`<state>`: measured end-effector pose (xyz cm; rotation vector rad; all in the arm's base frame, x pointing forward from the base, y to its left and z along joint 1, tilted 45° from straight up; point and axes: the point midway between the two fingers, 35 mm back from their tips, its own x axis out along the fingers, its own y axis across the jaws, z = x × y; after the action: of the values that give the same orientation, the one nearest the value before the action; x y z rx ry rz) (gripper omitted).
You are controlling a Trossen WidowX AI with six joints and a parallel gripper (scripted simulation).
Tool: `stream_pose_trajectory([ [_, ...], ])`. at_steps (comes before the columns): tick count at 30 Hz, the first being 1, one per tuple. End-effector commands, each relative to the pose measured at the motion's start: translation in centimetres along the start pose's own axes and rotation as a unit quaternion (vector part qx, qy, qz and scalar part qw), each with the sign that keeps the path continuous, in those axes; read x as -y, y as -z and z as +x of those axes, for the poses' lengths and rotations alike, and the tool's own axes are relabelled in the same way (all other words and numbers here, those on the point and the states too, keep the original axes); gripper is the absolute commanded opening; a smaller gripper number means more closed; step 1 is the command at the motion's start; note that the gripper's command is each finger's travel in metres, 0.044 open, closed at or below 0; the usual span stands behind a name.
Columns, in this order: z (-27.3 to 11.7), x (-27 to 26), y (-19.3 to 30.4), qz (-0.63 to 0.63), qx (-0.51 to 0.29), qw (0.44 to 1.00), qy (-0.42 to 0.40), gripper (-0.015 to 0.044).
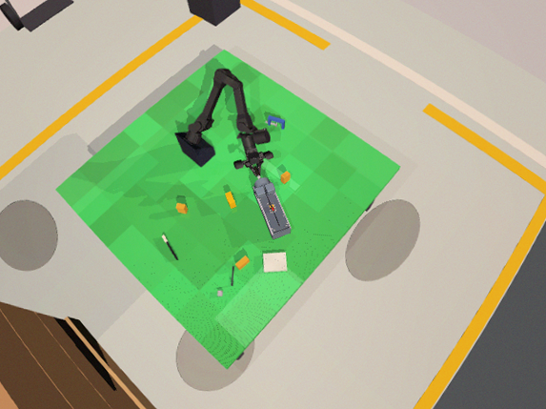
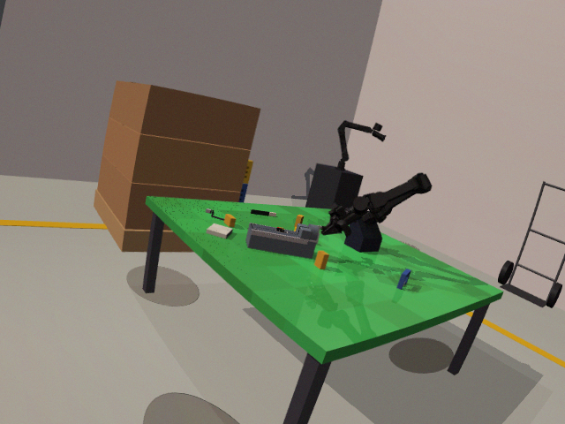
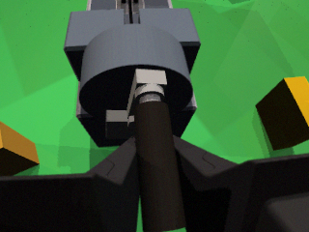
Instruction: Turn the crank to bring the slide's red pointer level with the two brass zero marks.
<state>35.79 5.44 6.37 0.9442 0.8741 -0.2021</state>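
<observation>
The grey slide machine (image 1: 280, 230) (image 2: 280, 245) stands on the green table. Its round drum (image 3: 132, 48) faces my gripper, with a pale crank arm (image 3: 151, 77) on its dark face. A dark cylindrical handle (image 3: 159, 169) sticks out from the crank arm towards the wrist camera. My gripper (image 1: 258, 175) (image 2: 323, 230) (image 3: 152, 142) is shut on this handle, one finger on either side. The red pointer (image 1: 273, 208) shows as a tiny spot around the middle of the machine's top. The brass zero marks are too small to make out, so I cannot tell whether the pointer is level with them.
An orange block (image 1: 285, 177) (image 2: 320, 260) and a yellow block (image 1: 230, 200) stand on either side of the machine. A white box (image 1: 275, 262) (image 2: 219, 230) lies beyond its far end. A blue bracket (image 1: 275, 121) (image 2: 403, 279) and a black-and-white marker (image 1: 170, 247) (image 2: 263, 213) are farther off.
</observation>
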Motion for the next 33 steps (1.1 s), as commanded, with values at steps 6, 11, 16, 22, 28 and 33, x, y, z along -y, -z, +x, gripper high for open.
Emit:
stream_pose_trajectory([
  [6, -0.15, -0.96, -0.11, -0.003, 0.001, 1.0, -0.012, 0.0],
  [11, -0.14, -1.02, -0.1, -0.003, 0.001, 1.0, -0.012, 0.0],
  [16, -0.13, -1.09, -0.08, -0.003, 0.001, 1.0, -0.013, 0.0],
  [22, -0.11, -1.2, -0.07, -0.003, 0.001, 1.0, -0.013, 0.0],
  [28, -0.09, -1.32, -0.04, -0.003, 0.001, 1.0, -0.013, 0.0],
  [33, -0.05, -1.42, -0.01, -0.003, 0.001, 1.0, -0.013, 0.0],
])
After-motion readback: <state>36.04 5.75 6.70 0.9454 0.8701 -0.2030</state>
